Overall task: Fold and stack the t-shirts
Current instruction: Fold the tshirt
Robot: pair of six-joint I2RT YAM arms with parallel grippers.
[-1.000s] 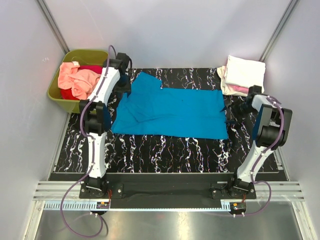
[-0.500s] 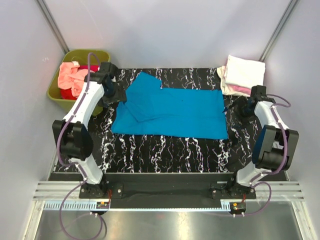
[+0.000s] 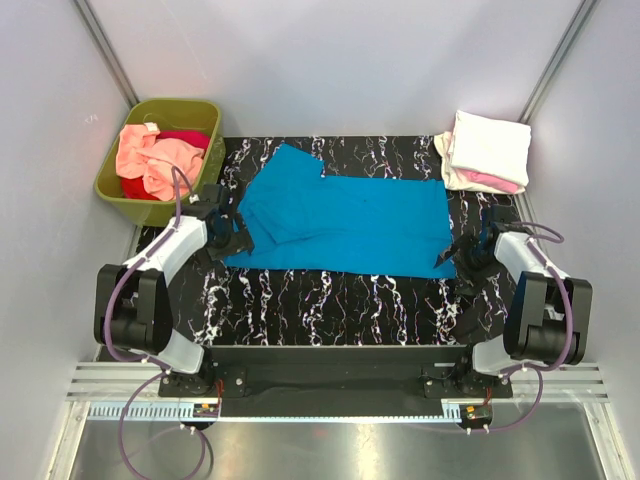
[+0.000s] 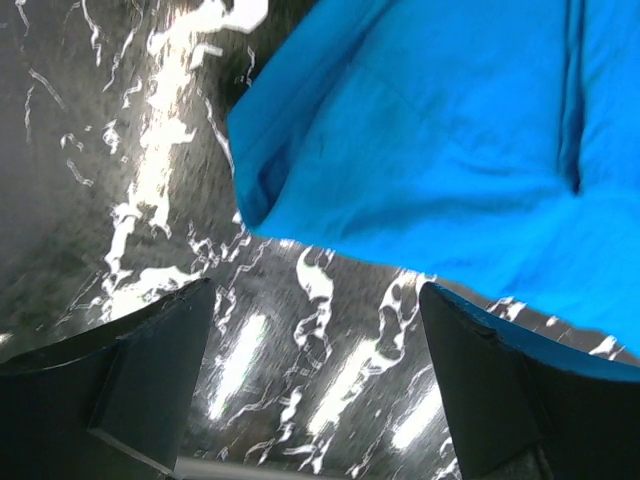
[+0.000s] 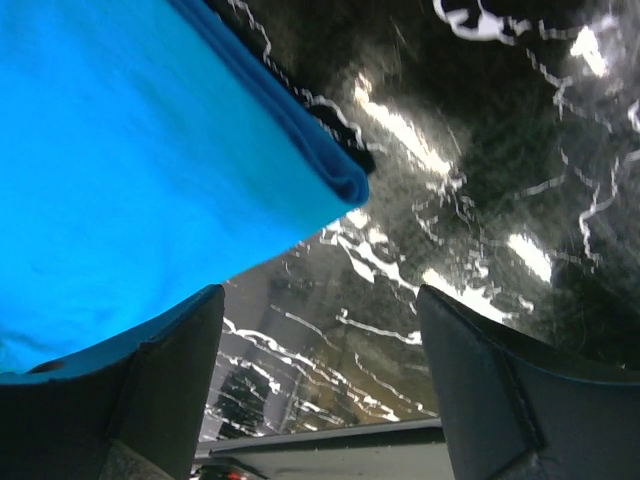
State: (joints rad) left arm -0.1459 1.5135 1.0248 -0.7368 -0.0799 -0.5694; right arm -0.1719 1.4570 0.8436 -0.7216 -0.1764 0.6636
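Two near corners are the prize here: the blue t-shirt (image 3: 340, 222) lies spread flat in the middle of the black marbled table (image 3: 330, 300), one sleeve turned in on its left side. The step in hand looks like a lengthwise fold. To do it well, each arm wants to slide a finger under its corner and pinch every layer of the hem. Then both should lift and carry to the far edge in step, so the cloth does not skew.

The left gripper (image 3: 226, 242) hovers low at the near-left corner, jaws spread wide, nothing between them. Its wrist view shows the corner just ahead of the fingers (image 4: 150, 370), with bare table in the gap. The right gripper (image 3: 463, 256) mirrors it at the near-right corner, likewise gaping and empty. The folded stack (image 3: 488, 150) sits at the far right, well apart.
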